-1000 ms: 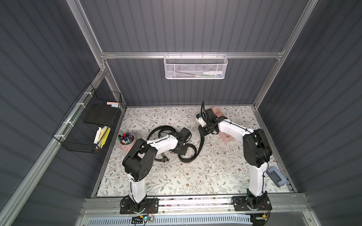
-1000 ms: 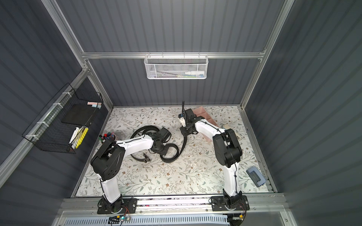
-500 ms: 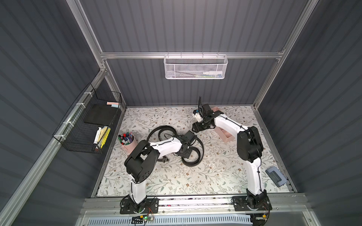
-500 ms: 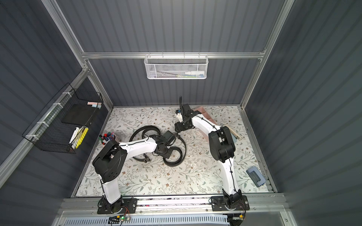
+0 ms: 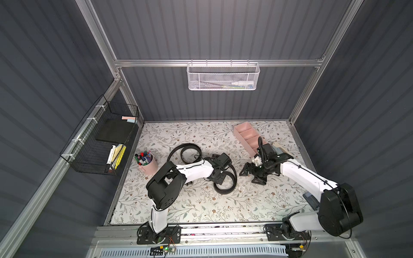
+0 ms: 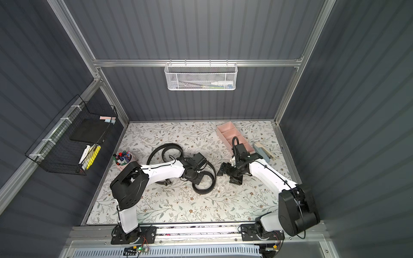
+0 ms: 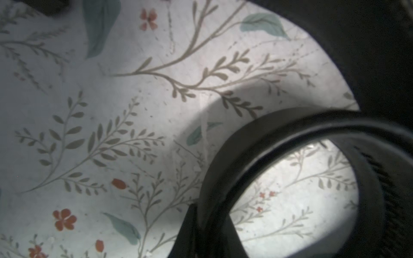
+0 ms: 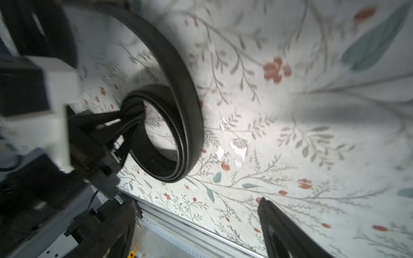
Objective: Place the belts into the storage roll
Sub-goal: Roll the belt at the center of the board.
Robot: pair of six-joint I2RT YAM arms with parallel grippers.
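Note:
Two black belts lie on the flowered table. One belt (image 5: 185, 152) (image 6: 166, 148) curls loosely at mid-left. The other belt (image 5: 226, 182) (image 6: 206, 182) is a loose coil at the centre, seen as stacked turns (image 8: 181, 134) in the right wrist view. My left gripper (image 5: 220, 176) (image 6: 194, 176) is shut on this coil's turns, and a loop of the belt (image 7: 279, 131) rises from its fingertips (image 7: 207, 236). My right gripper (image 5: 251, 175) (image 6: 229, 174) (image 8: 194, 227) stands open and empty just right of the coil. The pink storage roll (image 5: 248, 136) (image 6: 230, 134) lies at the back right, its near end hidden by my right arm.
A pink cup of markers (image 5: 146, 162) stands at the left edge. A beige stapler (image 5: 280, 148) lies right of the tray, and a grey-blue object (image 5: 310, 198) lies under my right arm. Small white scraps (image 5: 241, 188) lie near the coil. A wire basket (image 5: 100, 143) hangs on the left wall.
My right gripper has opened and swung from beside the tray toward the front, ending next to the coil. The left gripper has kept its hold and shifted the coil slightly rightward.

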